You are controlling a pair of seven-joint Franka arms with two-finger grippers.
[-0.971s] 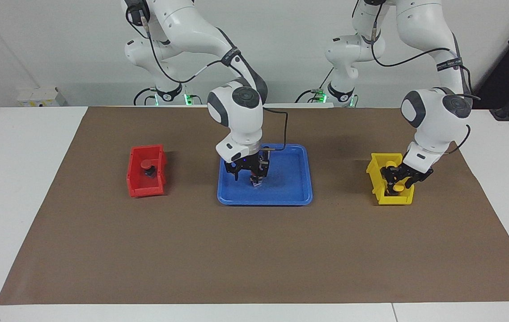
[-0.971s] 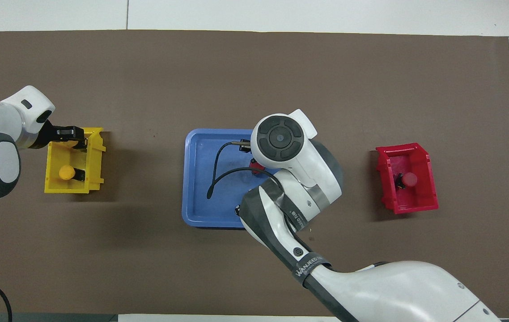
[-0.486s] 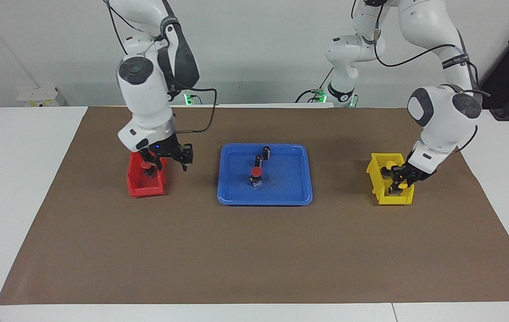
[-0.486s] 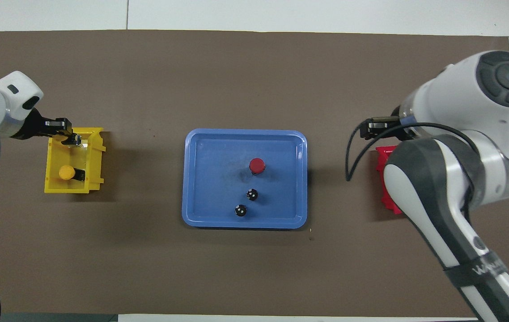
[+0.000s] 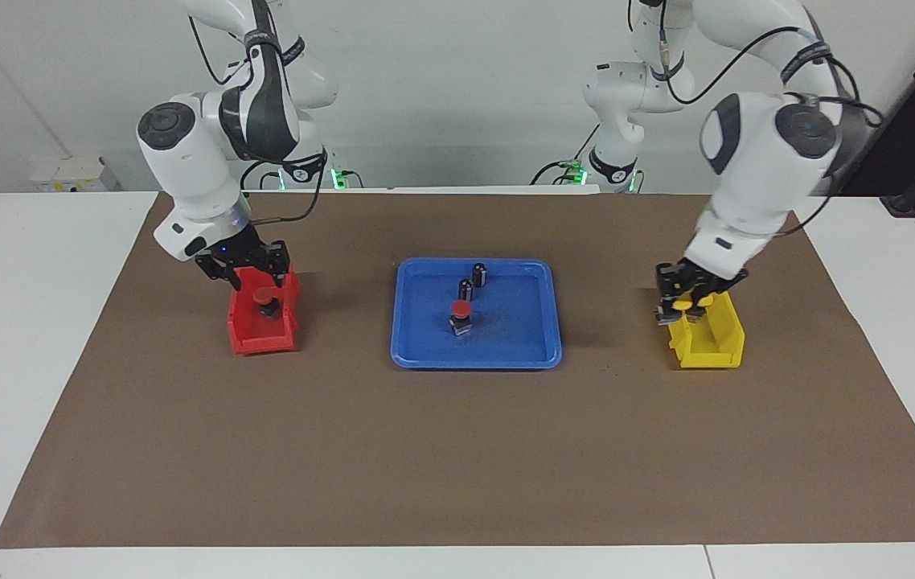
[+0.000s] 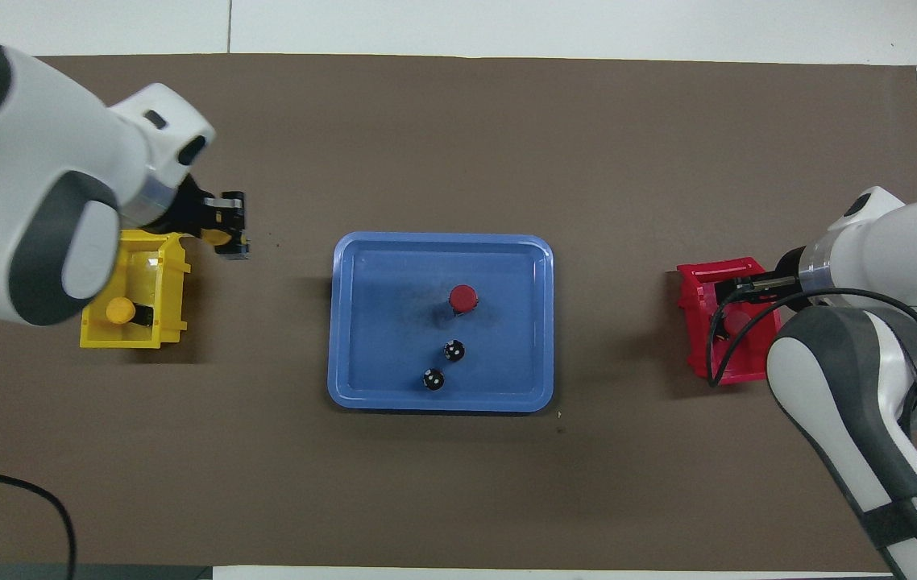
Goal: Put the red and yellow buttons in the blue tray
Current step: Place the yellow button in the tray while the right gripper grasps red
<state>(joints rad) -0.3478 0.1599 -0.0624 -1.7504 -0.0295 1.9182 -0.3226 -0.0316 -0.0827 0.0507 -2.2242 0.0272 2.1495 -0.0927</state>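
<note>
Brown paper covers the table, blue tray [image 5: 534, 347] at its centre holding one red button [image 5: 461, 314] and two black cylinders [image 5: 479, 274]. Left gripper [image 5: 684, 305] hangs beside the yellow bin [image 5: 711, 346], pinching a yellow button [image 6: 217, 238]; another yellow button [image 6: 121, 309] sits inside. Right gripper [image 5: 244, 265], fingers spread, hovers over the red bin [image 5: 260, 336] and its red button [image 5: 265, 298].

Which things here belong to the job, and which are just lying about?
Job:
blue tray
tray red button
binned red button, under the open right gripper
held yellow button, in the left gripper
binned yellow button

Lying about:
two black cylinders in the tray
red bin
yellow bin
</note>
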